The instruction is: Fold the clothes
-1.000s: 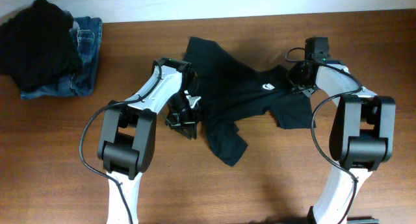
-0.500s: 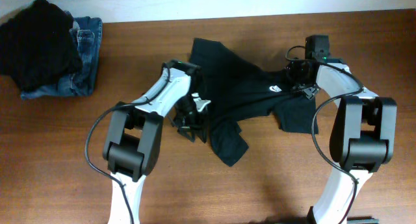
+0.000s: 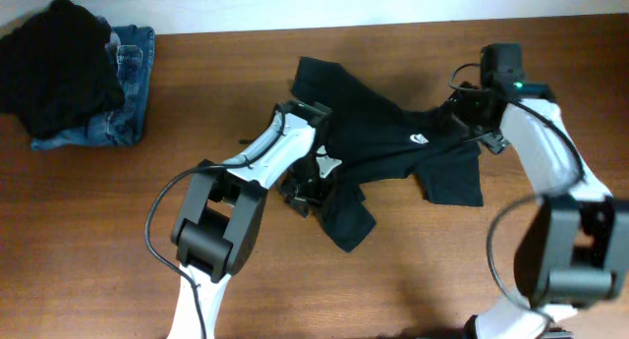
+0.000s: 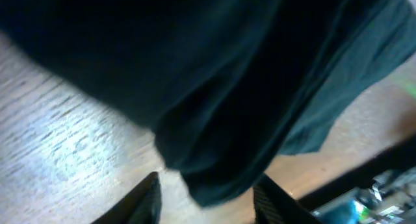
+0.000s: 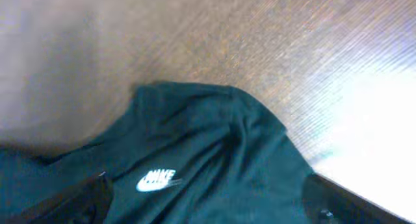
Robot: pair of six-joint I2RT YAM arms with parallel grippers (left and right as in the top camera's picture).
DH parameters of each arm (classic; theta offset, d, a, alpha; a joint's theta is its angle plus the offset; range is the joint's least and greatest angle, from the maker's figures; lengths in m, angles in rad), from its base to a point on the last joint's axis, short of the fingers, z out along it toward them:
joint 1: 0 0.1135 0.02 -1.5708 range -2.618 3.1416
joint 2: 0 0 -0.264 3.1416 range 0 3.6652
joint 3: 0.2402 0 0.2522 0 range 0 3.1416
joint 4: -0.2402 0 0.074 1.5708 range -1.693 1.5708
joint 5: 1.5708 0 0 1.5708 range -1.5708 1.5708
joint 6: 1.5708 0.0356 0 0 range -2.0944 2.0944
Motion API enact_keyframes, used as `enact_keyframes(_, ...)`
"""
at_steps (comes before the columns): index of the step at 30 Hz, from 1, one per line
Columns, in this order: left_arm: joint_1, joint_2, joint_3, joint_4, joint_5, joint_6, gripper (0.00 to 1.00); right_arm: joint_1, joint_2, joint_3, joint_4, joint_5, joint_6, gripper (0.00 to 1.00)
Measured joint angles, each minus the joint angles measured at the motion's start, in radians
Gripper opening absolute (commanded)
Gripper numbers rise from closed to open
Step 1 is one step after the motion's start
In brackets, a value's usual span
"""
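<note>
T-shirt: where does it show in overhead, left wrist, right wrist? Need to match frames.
Overhead: T-shirt crumpled, just right of centre.
Left wrist: fills the top and middle.
Right wrist: lower half.
Shared landmark: white logo, overhead and right wrist only.

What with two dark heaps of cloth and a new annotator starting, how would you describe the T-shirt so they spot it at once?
On the wooden table, look right of centre, toward the far edge: the T-shirt lies crumpled there. Unlike the black heap stacked on blue jeans at the far left corner, it bears a small white logo.
</note>
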Motion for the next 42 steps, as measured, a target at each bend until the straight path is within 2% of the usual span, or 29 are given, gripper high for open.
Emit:
enact_keyframes(7,-0.045,0.000,0.000,0.027,-0.033,0.000,0.49,0.000,-0.108,0.000,-0.141,0.040,0.044,0.99)
enact_keyframes(10,-0.062,0.000,0.000,0.024,-0.029,0.000,0.56,-0.001,-0.108,-0.014,-0.182,0.065,0.095,0.99)
enact_keyframes(14,-0.090,0.000,0.000,0.013,0.007,0.000,0.60,-0.001,-0.108,-0.077,-0.185,0.083,0.167,0.99)
enact_keyframes(20,-0.145,0.000,0.000,0.011,0.042,-0.004,0.61,-0.001,-0.108,-0.229,-0.064,0.072,0.264,0.99)
enact_keyframes(27,-0.171,0.000,0.000,0.018,0.056,-0.005,0.61,-0.002,-0.107,-0.373,0.141,-0.076,0.296,0.99)
enact_keyframes(35,-0.170,0.000,0.000,0.018,0.056,-0.005,0.63,-0.028,-0.107,-0.460,0.154,-0.148,0.380,0.99)
enact_keyframes(36,-0.170,0.000,0.000,0.018,0.056,-0.004,0.66,-0.037,-0.107,-0.466,0.154,-0.154,0.393,0.99)
enact_keyframes(42,-0.170,0.000,0.000,0.018,0.056,-0.008,0.69,-0.080,-0.107,-0.473,0.157,-0.176,0.397,0.99)
